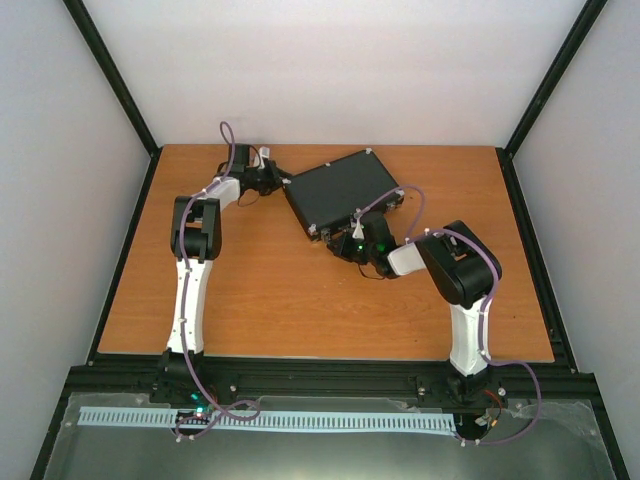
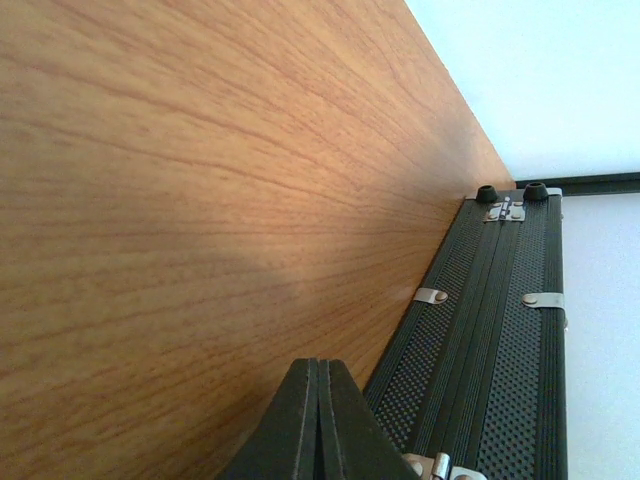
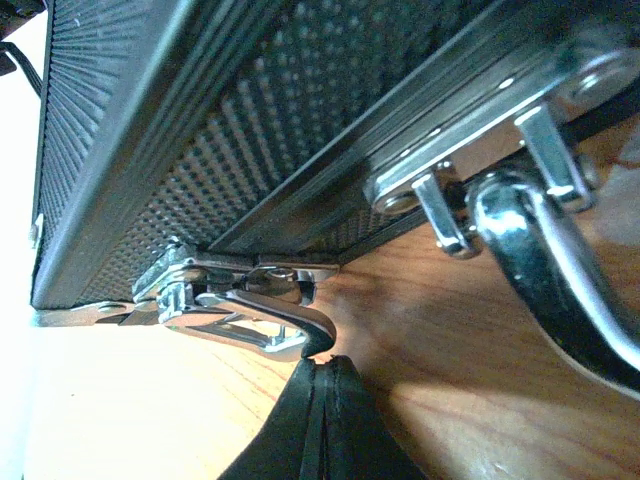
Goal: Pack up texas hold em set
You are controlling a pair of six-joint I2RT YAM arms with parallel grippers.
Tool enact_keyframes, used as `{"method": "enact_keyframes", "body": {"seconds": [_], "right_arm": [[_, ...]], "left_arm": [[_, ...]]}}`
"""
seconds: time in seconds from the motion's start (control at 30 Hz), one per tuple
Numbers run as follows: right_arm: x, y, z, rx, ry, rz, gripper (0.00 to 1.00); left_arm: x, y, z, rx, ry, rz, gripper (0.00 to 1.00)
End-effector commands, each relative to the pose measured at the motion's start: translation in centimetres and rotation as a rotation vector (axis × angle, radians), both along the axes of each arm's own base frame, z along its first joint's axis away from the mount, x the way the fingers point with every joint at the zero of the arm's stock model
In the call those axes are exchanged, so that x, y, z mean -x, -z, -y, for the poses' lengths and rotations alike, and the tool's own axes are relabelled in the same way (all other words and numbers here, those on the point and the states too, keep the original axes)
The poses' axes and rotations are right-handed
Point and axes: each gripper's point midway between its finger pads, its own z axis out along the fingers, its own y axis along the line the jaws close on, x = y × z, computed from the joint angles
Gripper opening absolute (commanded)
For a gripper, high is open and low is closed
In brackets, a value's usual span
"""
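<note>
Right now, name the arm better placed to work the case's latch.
Right, likely: the right claw sits shut at the silver latch beside the handle; the left claw is at another edge of the case.

The closed case (image 1: 340, 193) blocks the table (image 1: 270, 290) from its centre toward 12 o'clock. The left gripper (image 2: 318, 378) crowds the case's 9 o'clock corner. The right gripper (image 3: 322, 378), latch (image 3: 240, 300) and handle (image 3: 540, 250) crowd its 6 o'clock edge. Bare wood lies open from 5 to 7 o'clock and at 2 o'clock.
</note>
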Motion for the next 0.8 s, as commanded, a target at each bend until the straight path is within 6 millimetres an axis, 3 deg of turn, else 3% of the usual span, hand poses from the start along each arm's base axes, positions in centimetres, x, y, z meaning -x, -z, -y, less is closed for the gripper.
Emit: {"method": "enact_keyframes", "body": {"seconds": [0.0, 0.3, 0.53, 0.67, 0.77], "right_arm": [[1.6, 4.9, 1.6, 0.113, 0.017, -0.113, 0.03], [0.9, 6.1, 0.9, 0.124, 0.01, -0.169, 0.03], [1.2, 7.8, 1.8, 0.153, 0.049, -0.24, 0.03], [2.0, 6.5, 2.3, 0.164, 0.021, -0.186, 0.03], [3.7, 5.3, 2.9, 0.173, -0.038, -0.132, 0.03]], "left_arm": [[5.9, 7.4, 2.0, -0.034, 0.083, -0.259, 0.01], [6.2, 7.4, 2.4, -0.037, 0.092, -0.265, 0.01], [6.4, 7.5, 2.3, -0.048, 0.098, -0.271, 0.01], [6.5, 7.7, 2.2, -0.062, 0.106, -0.27, 0.01], [6.5, 7.8, 2.2, -0.064, 0.108, -0.271, 0.01]]}}
